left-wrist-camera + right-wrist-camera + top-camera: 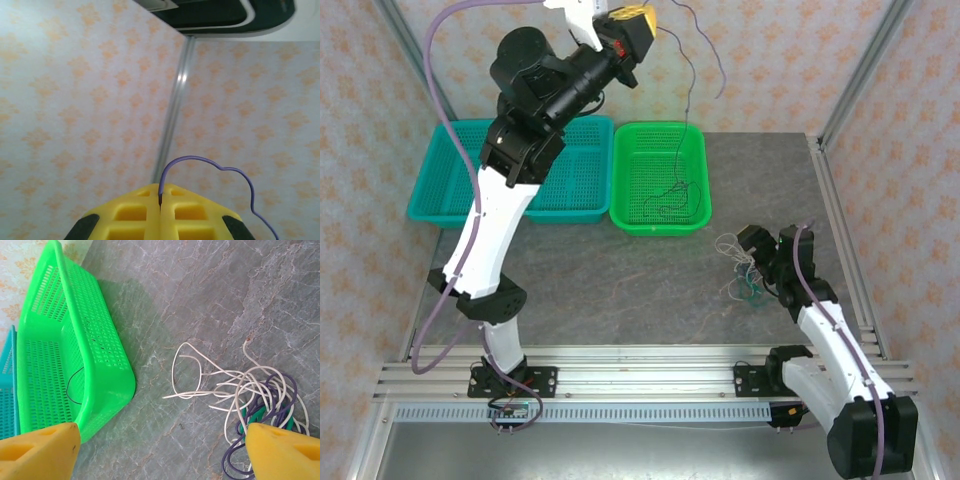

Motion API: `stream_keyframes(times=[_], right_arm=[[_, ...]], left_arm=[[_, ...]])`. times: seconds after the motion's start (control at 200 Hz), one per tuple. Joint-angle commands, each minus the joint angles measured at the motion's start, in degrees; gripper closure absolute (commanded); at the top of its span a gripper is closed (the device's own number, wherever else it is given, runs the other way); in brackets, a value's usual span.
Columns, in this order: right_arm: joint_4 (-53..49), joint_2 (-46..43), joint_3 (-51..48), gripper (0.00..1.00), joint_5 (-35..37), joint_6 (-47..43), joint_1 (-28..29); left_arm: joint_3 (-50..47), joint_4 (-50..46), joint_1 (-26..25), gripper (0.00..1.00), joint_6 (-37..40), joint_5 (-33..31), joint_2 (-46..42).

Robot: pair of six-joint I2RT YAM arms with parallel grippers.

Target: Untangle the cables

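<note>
The left gripper (634, 24) (160, 199) is hanging high above the far end of the table (620, 280), its yellow fingers (200, 215) pressing together and pinching a thin purple cable (210, 164) (718, 62). A dark strand is trailing from there down into the green basket (620, 195) (100, 335), which is sitting just beside the teal basket (430, 195). The right gripper (754, 262) (160, 455) is hovering low with its jaws spread wide, holding nothing, over a tangle of white, purple and green cables (250, 395) (740, 278) lying on the table near the green basket.
</note>
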Motion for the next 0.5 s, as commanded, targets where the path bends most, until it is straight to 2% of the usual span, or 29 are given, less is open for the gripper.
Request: stream_keyframes(times=[0.0,0.085,0.145,0.34,0.495], right_arm=[[-0.8,-1.5,-0.9,0.14,-0.7,0.4,0.1],[-1.2,-2.2,-1.2,0.14,-0.7,0.4,0.1],[-1.3,-2.6,-1.4,0.14,-0.7,0.4,0.1],[-2.1,-3.4,-2.0,0.14,-0.3,0.2,0.1],[-2.1,-3.5,-2.0,0.14,0.0,0.3,0.1]], left_arm=[[0.6,-1.1,-0.5,1.0,8.4,-12.4,5.4],[1.1,-1.5,-0.4,1.0,10.8,-20.3,9.5],[2.1,-2.4,0.3,1.0,11.9,-22.8,12.8],[3.9,-10.6,3.5,1.0,6.2,-21.7,21.1],[-2.6,-12.0,4.2,1.0,2.5,-20.0,23.3]])
